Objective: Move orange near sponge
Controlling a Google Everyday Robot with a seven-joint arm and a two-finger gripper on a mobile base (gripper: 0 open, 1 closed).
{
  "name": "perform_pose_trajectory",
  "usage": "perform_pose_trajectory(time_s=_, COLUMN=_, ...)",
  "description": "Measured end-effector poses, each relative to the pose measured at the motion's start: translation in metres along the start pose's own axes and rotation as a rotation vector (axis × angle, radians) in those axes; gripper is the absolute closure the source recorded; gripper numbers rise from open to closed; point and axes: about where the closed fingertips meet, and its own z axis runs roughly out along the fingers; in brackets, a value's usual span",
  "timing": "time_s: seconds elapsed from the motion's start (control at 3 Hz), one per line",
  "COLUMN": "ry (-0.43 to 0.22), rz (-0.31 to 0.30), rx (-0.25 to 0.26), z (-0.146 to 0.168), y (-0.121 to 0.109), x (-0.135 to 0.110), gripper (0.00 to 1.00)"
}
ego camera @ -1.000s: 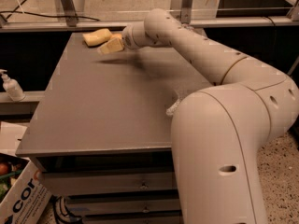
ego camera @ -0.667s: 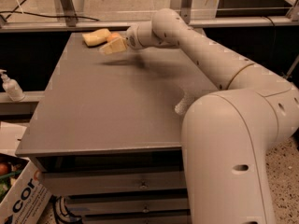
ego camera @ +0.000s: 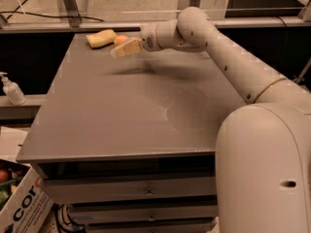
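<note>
The pale yellow sponge (ego camera: 101,38) lies at the far left of the grey table (ego camera: 131,110). The orange (ego camera: 120,39) sits on the table just right of the sponge, close to it, partly hidden behind my gripper. My gripper (ego camera: 125,48) hovers a little above the table, just in front of and right of the orange. It is open and holds nothing. Its shadow falls on the table below it.
My arm (ego camera: 228,57) reaches in from the right across the table's far side. A soap dispenser bottle (ego camera: 11,89) stands on a ledge to the left. A cardboard box (ego camera: 19,203) sits on the floor at lower left. Drawers (ego camera: 146,193) are under the tabletop.
The gripper has drawn back to the right, away from the sponge. The orange, hidden at the gripper before, now shows on the table beside the sponge.
</note>
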Motion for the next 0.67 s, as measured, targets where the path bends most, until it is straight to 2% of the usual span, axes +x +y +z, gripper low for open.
perform_pose_trajectory(time_s=0.67, ry=-0.006, rz=-0.037, rx=-0.048, z=-0.069, y=0.01, x=0.008, gripper=0.0)
